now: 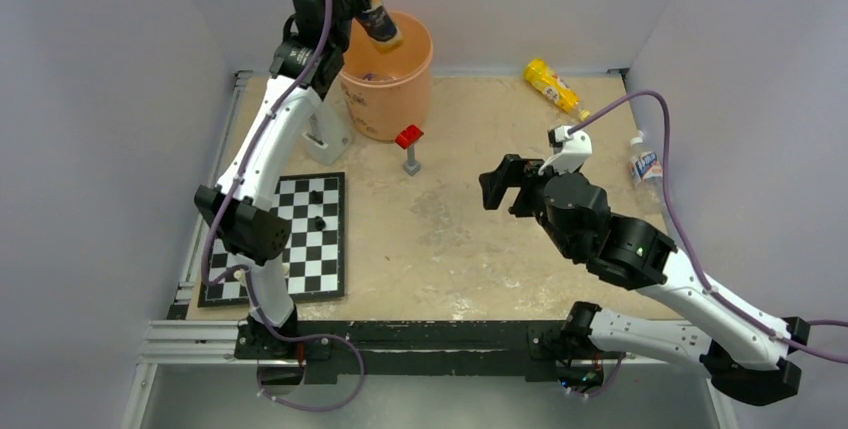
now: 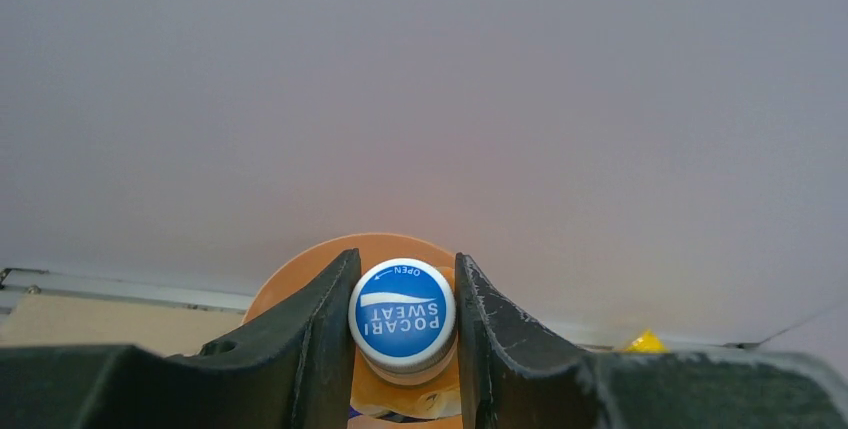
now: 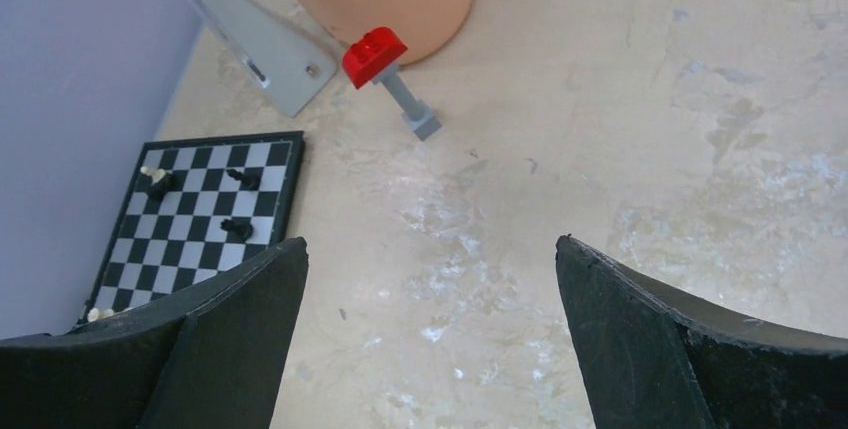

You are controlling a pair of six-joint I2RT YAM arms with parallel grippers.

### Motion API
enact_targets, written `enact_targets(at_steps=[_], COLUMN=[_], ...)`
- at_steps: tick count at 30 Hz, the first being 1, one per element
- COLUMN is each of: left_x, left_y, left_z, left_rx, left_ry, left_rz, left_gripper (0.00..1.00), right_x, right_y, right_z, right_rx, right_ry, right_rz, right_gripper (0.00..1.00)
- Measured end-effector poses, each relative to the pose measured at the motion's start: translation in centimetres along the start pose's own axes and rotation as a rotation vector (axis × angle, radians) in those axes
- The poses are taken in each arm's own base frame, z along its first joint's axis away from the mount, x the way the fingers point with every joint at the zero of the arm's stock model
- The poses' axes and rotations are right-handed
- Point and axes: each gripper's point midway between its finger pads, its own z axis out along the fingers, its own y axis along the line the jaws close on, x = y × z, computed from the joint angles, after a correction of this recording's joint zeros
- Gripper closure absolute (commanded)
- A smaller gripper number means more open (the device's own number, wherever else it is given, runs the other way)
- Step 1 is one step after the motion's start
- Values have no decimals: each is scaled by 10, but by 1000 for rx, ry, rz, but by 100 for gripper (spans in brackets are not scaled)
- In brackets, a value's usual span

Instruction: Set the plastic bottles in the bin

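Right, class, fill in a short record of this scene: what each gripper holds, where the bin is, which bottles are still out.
left gripper: shut on blue-capped bottle, above the bin
right gripper: open, empty, over bare table
bin: orange, far side, left of centre
bottles on table: yellow bottle at far right; clear bottle by right wall
other: chessboard, near left

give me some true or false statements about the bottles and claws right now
1. The left claw grips a blue-capped bottle over the orange bin. True.
2. The right claw holds a bottle. False: it is open and empty.
3. The yellow bottle is inside the bin. False: it lies on the table near the back wall.
4. A clear bottle lies by the table's right edge. True.
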Motion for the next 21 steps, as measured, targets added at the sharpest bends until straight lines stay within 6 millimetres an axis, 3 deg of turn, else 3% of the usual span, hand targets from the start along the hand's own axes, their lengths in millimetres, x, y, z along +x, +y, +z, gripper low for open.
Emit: enact_targets(at_steps=[1, 2, 3, 4, 8, 12, 15, 21], left_x=[15, 29, 43, 56, 94, 106, 103, 88], left_y=[5, 12, 18, 24, 41, 43, 43, 43], left_z=[10, 19, 27, 34, 42, 23, -16, -129], left_rx=[-13, -27, -40, -53, -72, -52, -12, 112], left_ry=[16, 36, 58, 82, 175, 255, 324, 403], left_rz=[8, 14, 13, 8, -1, 2, 4, -17], left_gripper=[78, 48, 12, 2, 0, 0, 0, 0], right_x=[2, 4, 6, 8, 10, 11, 5, -6], right_y=[-3, -7, -10, -14, -34, -63, -96, -159], right_z=[0, -1, -3, -4, -8, -9, -4, 23], right_rx=[12, 26, 37, 47, 112, 237, 369, 551], right_ry=[7, 12, 16, 16, -17, -48, -57, -32], right_rz=[1, 3, 5, 10, 25, 11, -16, -92], right_gripper=[2, 2, 2, 2, 1, 1, 1, 2])
